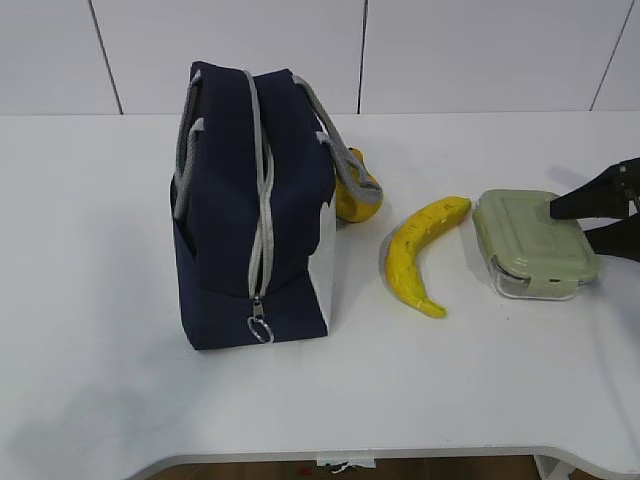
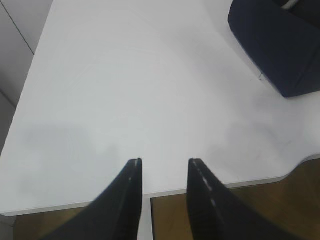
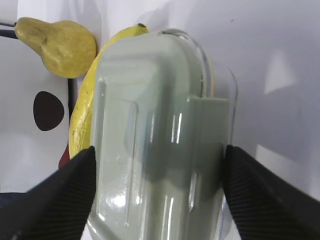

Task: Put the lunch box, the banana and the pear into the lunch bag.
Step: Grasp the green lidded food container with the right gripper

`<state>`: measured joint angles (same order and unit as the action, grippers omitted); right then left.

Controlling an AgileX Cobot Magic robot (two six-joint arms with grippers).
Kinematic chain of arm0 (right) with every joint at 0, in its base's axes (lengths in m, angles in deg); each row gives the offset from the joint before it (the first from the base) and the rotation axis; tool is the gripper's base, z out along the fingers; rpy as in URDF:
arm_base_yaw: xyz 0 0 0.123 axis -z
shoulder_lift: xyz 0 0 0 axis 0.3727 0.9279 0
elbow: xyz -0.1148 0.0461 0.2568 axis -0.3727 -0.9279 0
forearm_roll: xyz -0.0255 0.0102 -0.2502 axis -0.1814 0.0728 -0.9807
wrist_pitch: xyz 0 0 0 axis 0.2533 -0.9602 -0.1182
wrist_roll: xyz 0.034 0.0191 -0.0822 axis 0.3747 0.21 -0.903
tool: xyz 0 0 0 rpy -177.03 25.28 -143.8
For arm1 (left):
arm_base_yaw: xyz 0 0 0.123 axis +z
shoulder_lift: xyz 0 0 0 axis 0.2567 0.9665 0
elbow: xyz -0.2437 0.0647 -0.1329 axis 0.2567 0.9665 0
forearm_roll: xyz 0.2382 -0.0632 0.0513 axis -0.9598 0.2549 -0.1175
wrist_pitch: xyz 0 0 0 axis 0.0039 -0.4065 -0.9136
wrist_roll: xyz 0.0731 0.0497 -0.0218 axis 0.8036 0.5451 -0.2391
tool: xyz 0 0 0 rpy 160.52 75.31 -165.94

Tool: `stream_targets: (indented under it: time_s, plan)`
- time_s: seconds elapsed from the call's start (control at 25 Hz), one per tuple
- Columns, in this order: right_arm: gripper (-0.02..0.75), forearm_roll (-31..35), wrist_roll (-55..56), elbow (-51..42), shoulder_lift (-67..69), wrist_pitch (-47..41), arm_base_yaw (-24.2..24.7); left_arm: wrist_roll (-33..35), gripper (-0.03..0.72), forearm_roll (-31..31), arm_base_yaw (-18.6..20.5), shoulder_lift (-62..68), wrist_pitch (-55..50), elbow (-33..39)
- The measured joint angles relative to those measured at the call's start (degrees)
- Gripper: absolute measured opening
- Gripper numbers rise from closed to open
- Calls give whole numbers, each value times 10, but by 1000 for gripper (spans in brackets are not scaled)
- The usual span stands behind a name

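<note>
Nearest to me, at the front of the white tabletop (image 1: 100,380), stands the lunch bag (image 1: 252,200), navy, upright, its grey zipper run open down to the ring pull (image 1: 259,328) at the bottom. Off to its left the left gripper (image 2: 164,172) hangs over bare tabletop near the front edge, fingers apart and holding nothing, well clear of the bag. Just right of the bag, tucked behind its grey handle, sits the pear (image 1: 355,195); next along lies the banana (image 1: 418,258), curved, with its upper tip close to the lunch box (image 1: 533,243). At the far right, the right gripper (image 3: 159,165) has its fingers spread on either side of the green lid, straddling the box; whether the pads touch it yet I cannot tell. I'd judge the step in hand to be the grasp of the lunch box, with nothing packed so far. Closing squarely on the box comes next, I'd guess, and the bag looks unzipped, so it needs no opening before anything goes in.
</note>
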<state>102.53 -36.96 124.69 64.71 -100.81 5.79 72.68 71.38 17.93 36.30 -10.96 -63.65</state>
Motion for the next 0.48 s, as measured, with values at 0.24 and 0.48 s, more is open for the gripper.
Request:
stream_targets:
  time_s: [0.24, 0.48]
  plan:
    - [596, -18, -1, 1, 0, 0, -2, 0, 239, 0, 0, 0, 0, 0]
    - [596, -31, -2, 1, 0, 0, -2, 0, 239, 0, 0, 0, 0, 0]
